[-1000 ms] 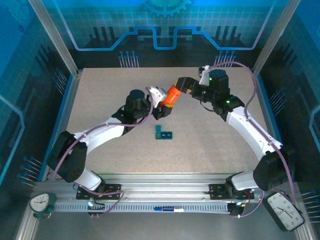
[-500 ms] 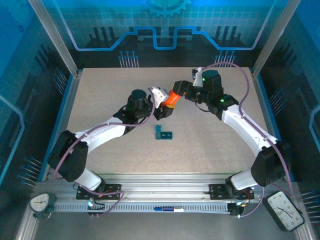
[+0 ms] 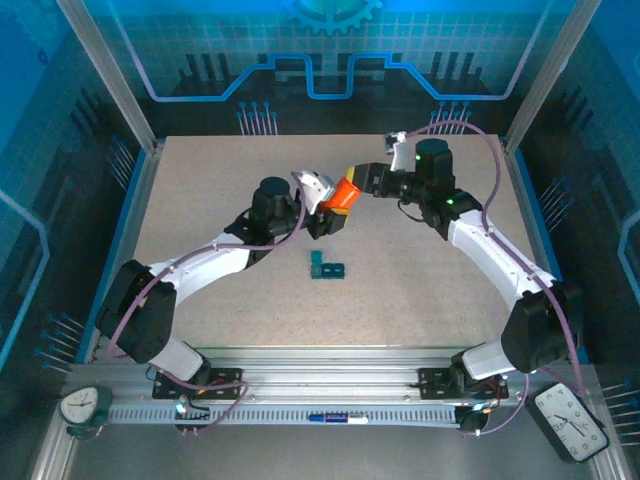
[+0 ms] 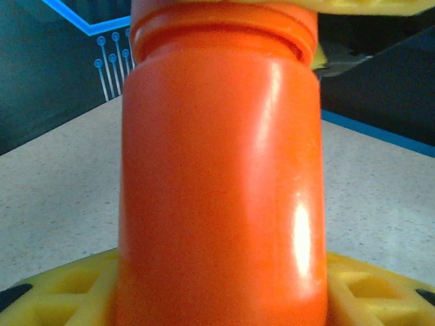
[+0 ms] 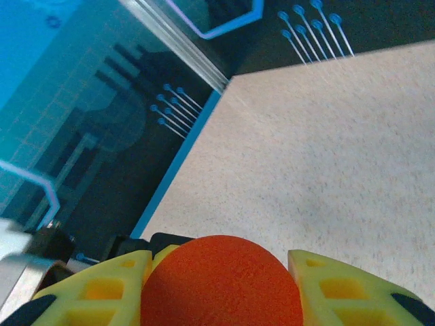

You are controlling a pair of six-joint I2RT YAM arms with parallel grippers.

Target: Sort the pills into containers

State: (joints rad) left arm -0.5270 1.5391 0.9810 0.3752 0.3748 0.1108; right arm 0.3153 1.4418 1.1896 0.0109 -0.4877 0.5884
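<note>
Top external: both arms meet over mid-tabletop (image 3: pixel 200 190), sharing one orange cylindrical plastic bottle (image 3: pixel 345 195). Left gripper (image 3: pixel 328 210) has its jaws closed on the bottle's body. Right gripper (image 3: pixel 360 184) has its jaws closed on the far end. Bottle is tilted and held clear of the tabletop.

Left wrist: bottle wall runs up the middle btwn the yellow pads (image 4: pixel 75 275), which touch it on both sides. Lipped neck at the top w/ more yellow just past it. I read that as the right gripper sitting on the lid end.

Right wrist: round orange end seated btwn its two yellow pads (image 5: pixel 309 268), contact on both.

Why held this way, my read: left braces the body while right twists the lid. A screw lid won't come off w/ one gripper. Can't tell if the lid is loose yet. Pills presumably inside, a guess only.

Dark-teal plastic pill box, a short strip of square compartments (image 3: pixel 327 267), lies flat on the tabletop. It's on the base side of the bottle, apart from both grippers, roughly btwn the arms. Handy spot: either arm reaches it, and it's near where the bottle would tip. Looks L-shaped from above, maybe one lid up, but too small to be sure.
</note>
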